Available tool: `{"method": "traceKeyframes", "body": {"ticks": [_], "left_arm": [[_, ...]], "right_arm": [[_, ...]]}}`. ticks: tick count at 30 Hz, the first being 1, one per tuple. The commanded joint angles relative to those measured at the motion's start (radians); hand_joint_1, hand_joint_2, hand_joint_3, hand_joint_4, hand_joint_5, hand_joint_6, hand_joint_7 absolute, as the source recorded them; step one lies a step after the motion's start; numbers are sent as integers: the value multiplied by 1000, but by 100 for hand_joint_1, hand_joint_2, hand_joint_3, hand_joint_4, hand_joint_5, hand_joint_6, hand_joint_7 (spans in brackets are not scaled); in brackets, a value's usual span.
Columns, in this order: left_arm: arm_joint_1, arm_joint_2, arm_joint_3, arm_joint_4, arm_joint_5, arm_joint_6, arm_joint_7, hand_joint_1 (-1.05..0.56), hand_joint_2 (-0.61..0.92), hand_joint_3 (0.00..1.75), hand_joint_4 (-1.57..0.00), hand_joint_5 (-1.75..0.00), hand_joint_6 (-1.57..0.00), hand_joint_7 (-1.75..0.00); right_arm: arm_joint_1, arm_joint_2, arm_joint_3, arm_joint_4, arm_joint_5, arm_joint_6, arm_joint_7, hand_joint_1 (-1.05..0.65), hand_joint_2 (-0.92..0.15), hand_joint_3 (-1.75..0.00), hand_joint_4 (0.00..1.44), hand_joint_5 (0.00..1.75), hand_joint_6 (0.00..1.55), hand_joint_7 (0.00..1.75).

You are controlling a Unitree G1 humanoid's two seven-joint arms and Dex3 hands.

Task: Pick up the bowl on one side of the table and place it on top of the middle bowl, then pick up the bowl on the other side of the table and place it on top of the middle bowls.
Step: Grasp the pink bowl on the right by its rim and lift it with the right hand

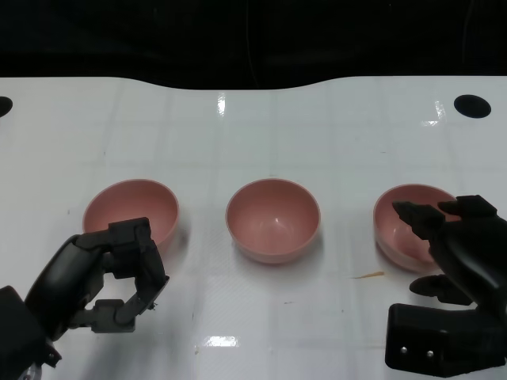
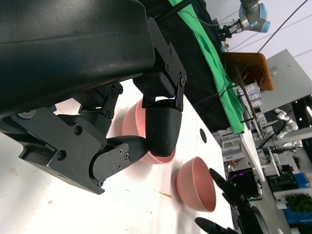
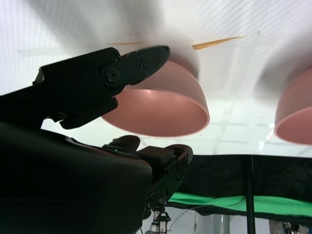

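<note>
Three pink bowls stand in a row on the white table: the left bowl [image 1: 131, 210], the middle bowl [image 1: 273, 219] and the right bowl [image 1: 408, 226]. My left hand [image 1: 111, 277] hovers just in front of the left bowl with its fingers curled in and nothing in them. My right hand [image 1: 459, 245] is at the right bowl, fingers spread, with two fingertips over its opening. In the right wrist view the thumb shows in front of the right bowl [image 3: 165, 102] and the fingers sit apart from it. The left wrist view shows the middle bowl [image 2: 131, 122] behind my curled fingers [image 2: 163, 126].
A small yellow scrap [image 1: 368, 275] lies on the table between the middle and right bowls. Dark round holes [image 1: 472, 105] sit at the far corners of the table [image 1: 253, 134]. Black backdrop runs behind the far edge.
</note>
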Motion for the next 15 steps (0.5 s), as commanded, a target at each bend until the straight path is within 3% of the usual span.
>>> {"method": "traceKeyframes", "body": {"ticks": [1, 4, 15], "left_arm": [[-5, 10, 4, 1, -5, 0, -3, -16, 57, 92, -75, -175, -69, -157], [-5, 10, 4, 1, -5, 0, -3, -16, 57, 94, -75, -175, -69, -157], [-1, 19, 4, -25, -9, 27, -8, -16, 52, 101, -75, -175, -68, -159]], "right_arm": [[-27, -24, 11, 40, -3, 6, -18, -54, -85, 0, 16, 46, 31, 2], [-31, -27, 17, 47, 1, 7, -24, -54, -85, 0, 17, 45, 31, 1], [-148, -8, 91, 282, 12, 3, -104, -54, -88, -1, 26, 41, 37, 3]]}}
